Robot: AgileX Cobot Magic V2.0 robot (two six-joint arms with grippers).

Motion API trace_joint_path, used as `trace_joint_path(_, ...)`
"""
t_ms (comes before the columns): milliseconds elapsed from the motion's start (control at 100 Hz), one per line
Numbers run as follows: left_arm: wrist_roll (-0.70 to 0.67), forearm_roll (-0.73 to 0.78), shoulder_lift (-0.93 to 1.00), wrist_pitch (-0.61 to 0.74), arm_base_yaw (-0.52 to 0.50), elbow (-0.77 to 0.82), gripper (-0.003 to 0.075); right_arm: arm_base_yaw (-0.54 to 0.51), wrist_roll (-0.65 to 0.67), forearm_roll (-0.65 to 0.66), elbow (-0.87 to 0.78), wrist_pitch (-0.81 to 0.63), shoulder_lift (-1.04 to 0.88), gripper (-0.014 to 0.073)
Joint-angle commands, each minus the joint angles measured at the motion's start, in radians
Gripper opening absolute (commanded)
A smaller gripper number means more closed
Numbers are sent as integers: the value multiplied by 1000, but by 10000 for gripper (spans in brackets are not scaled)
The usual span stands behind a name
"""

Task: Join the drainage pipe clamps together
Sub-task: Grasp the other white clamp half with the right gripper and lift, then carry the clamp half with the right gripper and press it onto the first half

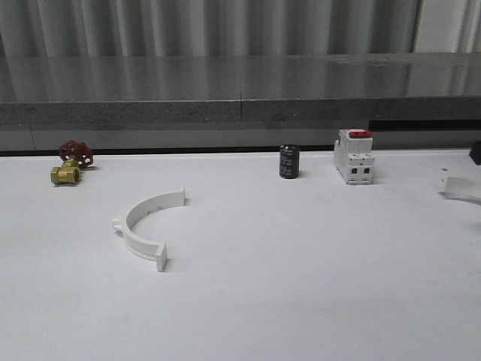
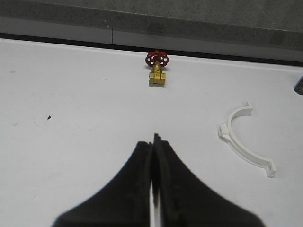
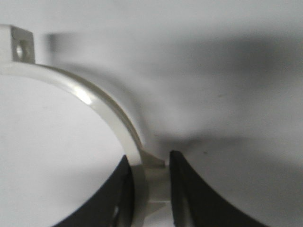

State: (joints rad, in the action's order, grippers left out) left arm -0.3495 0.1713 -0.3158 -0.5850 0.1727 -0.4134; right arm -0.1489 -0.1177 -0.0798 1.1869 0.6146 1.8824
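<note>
One white half-ring drainage pipe clamp (image 1: 137,239) lies flat on the white table, left of centre, its open side facing right. In the left wrist view this clamp (image 2: 235,146) lies off to the side of my left gripper (image 2: 154,139), which is shut on nothing above bare table. My right gripper (image 3: 149,158) is shut on the thick middle block of the second clamp (image 3: 111,113), whose arc curves away to a holed end tab. A white piece of that clamp (image 1: 460,188) shows at the table's right edge.
A brass valve (image 1: 69,167) with a red handwheel sits at the back left, seen also as the valve (image 2: 157,71) ahead of the left gripper. A black cylinder (image 1: 289,162) and a white breaker (image 1: 354,156) with a red top stand at the back. A grey ledge (image 1: 240,113) runs behind the table.
</note>
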Motion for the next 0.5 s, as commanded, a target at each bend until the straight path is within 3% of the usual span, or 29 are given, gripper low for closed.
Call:
trace_joint_path(0,3,7,-11,70,-3,-26,-21,61,61,-16,45,22,-93,78)
trace_joint_path(280,3,7,-11,70,-3,-26,-21,357,299,34,122,61,-148,78)
trace_joint_path(490,3,7,-11,70,-3,-26,-21,579,694,264,215,128,-122,78)
